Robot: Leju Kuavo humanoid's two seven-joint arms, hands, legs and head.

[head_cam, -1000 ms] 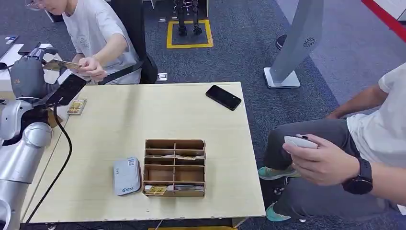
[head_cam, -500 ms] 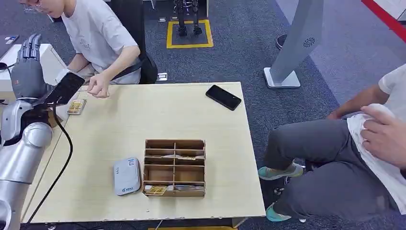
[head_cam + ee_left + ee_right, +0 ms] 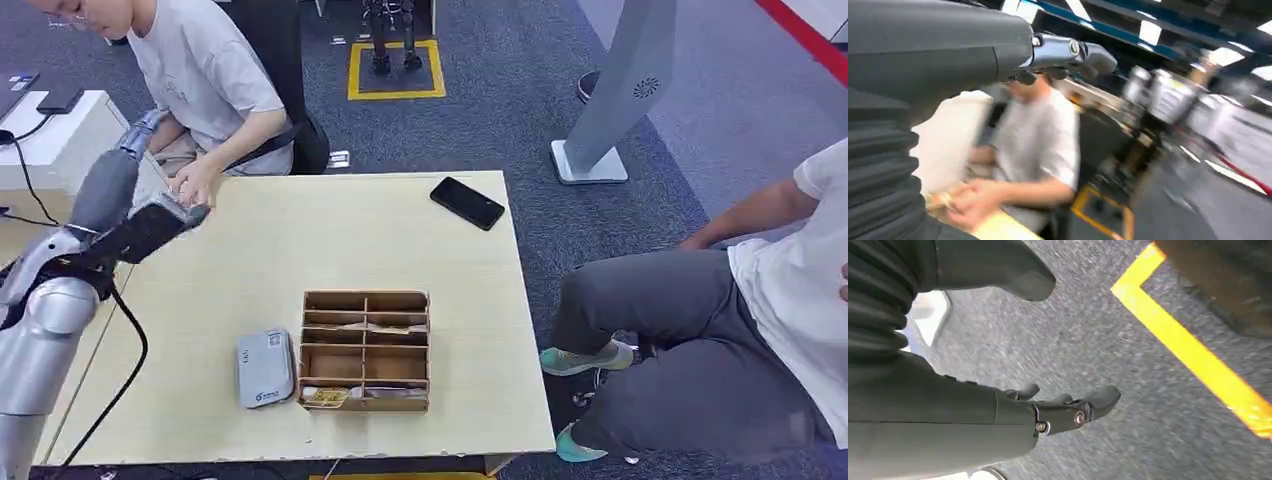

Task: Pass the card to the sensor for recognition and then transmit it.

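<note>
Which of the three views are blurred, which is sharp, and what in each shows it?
Head view: sharp; the black phone and the cardboard organiser have crisp edges. Left wrist view: heavy motion blur smears the seated person, while the left hand stays clear. Right wrist view: mild blur on the yellow floor line.

Left hand swung down from upright at the far left and now stretched toward the seated person at the bench's far-left corner, fingers straight and holding nothing. Card gone from the person's hand, which dropped from chest height to the bench edge. Small card earlier lying on the bench's far-left part now hidden behind the forearm. White object and hand of the person on the right gone from the near right.
</note>
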